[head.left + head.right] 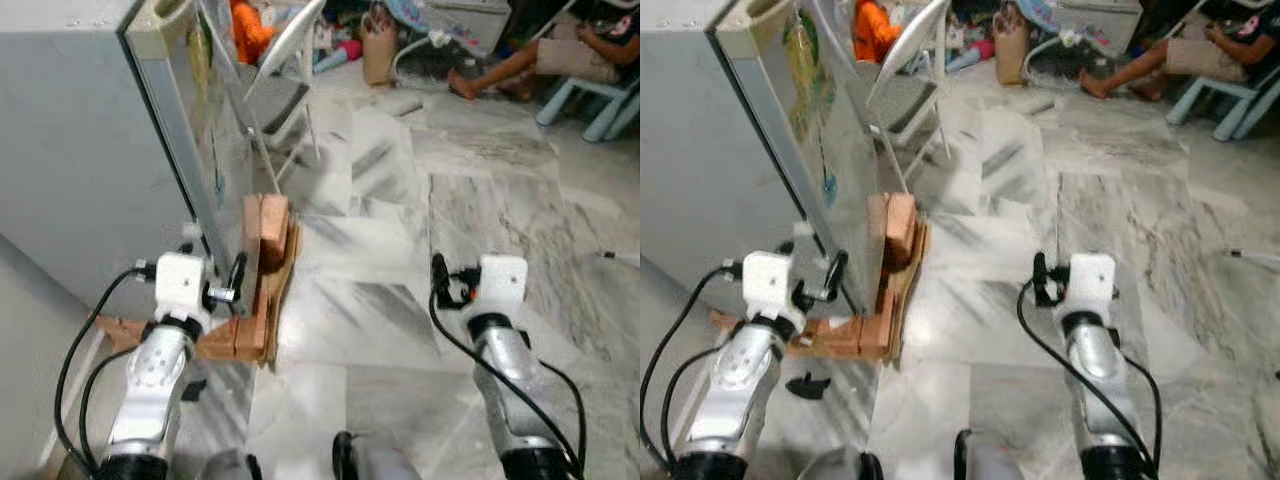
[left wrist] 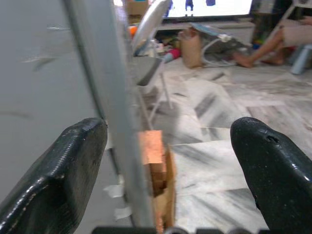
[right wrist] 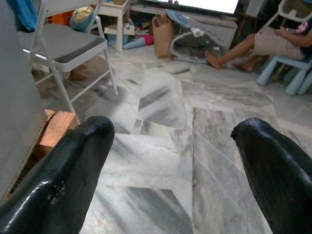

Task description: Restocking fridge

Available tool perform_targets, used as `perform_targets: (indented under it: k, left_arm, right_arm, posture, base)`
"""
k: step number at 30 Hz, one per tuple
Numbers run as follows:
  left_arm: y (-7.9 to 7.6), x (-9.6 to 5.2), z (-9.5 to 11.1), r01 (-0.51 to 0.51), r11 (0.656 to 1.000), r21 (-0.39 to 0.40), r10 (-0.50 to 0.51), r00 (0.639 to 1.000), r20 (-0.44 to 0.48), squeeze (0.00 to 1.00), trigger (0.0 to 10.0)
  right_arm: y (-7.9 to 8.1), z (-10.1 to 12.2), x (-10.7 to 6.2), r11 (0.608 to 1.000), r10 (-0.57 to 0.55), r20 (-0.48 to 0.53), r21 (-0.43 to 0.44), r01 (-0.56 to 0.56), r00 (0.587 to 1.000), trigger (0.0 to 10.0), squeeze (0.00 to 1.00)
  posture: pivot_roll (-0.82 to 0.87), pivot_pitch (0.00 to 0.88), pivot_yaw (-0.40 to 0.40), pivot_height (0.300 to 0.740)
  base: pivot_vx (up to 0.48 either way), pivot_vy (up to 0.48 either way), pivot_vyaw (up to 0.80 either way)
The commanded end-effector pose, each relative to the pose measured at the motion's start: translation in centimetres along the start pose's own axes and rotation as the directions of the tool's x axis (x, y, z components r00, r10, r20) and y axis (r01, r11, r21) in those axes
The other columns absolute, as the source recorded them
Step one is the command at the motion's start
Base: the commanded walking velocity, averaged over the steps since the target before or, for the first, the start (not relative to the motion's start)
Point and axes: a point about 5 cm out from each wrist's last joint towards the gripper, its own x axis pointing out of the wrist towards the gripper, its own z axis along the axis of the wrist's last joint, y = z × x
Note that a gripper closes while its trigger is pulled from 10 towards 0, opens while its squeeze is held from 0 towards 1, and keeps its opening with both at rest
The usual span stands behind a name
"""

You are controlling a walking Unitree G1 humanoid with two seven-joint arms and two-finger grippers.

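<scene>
Fridge sits right ahead of the left gripper, whose wide-open fingers straddle the door edge, gripping nothing; looks like the door-opening step, so next it needs to close on that edge; right gripper hangs spread and empty over bare floor.

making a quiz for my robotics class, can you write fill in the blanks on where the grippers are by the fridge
1. The left gripper has its open fingers on either side of the fridge door's ____.
2. The right gripper is open above the ____ floor.
3. Under the fridge lie wooden ____.
4. Behind the door stands a grey folding ____.

Missing: edge; marble; blocks; chair
</scene>
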Motion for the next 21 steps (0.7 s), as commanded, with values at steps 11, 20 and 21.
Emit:
perform_targets:
  k: [11, 20, 21]
  left_arm:
    - [-0.7, -1.4, -0.3, 0.009, 1.000, -0.018, -0.010, 1.000, -0.030, 0.00, 10.0]
    - [-0.7, -1.3, -0.1, 0.006, 1.000, -0.024, -0.007, 0.999, -0.032, 0.00, 10.0]
    - [-0.7, -1.3, -0.1, 0.003, 1.000, -0.024, -0.004, 0.999, -0.033, 0.00, 10.0]
  right_arm:
    - [-0.6, -0.1, -1.8, 0.999, 0.026, -0.013, -0.046, -0.026, 1.000, 10.0, 0.00]
    - [-0.5, 0.0, -1.7, 0.998, 0.044, -0.024, -0.050, -0.045, 0.999, 10.0, 0.00]
    - [-0.4, 0.0, -1.7, 0.998, 0.047, -0.026, -0.048, -0.049, 0.999, 10.0, 0.00]
  posture:
    - [-0.06, 0.088, -0.035, 0.740]
    - [-0.06, 0.096, -0.041, 0.740]
    - [-0.06, 0.098, -0.042, 0.740]
  base:
    - [0.262, 0.000, 0.00]
    - [0.082, 0.000, -0.49]
    - [0.000, 0.000, 0.00]
